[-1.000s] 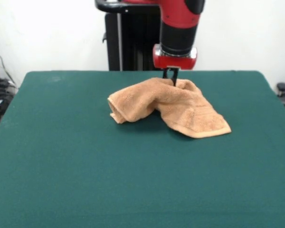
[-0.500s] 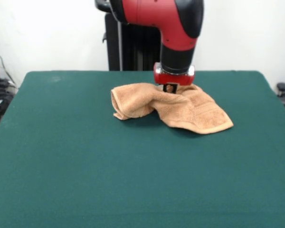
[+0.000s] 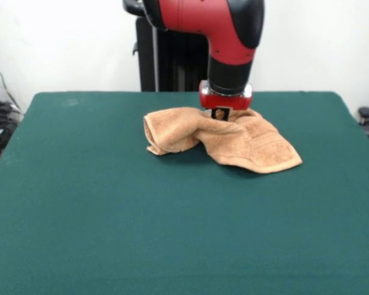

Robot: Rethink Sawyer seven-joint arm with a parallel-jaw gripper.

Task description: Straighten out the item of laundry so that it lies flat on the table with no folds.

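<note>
- Green counter [image 3: 111,215] fills the view.
- Red arm [image 3: 224,37] comes straight down.
- Towel [image 3: 234,138] lies rumpled and folded, toward the far edge.
- Gripper [image 3: 221,114] pressed into the towel's top; fingers buried, can't tell their spread.

My table [image 3: 111,233] is one broad spread of dark green cloth. Only the orange-tan towel [image 3: 234,138] lies on it, bunched in folds toward twelve o'clock, one flatter corner pointing to four o'clock.
</note>
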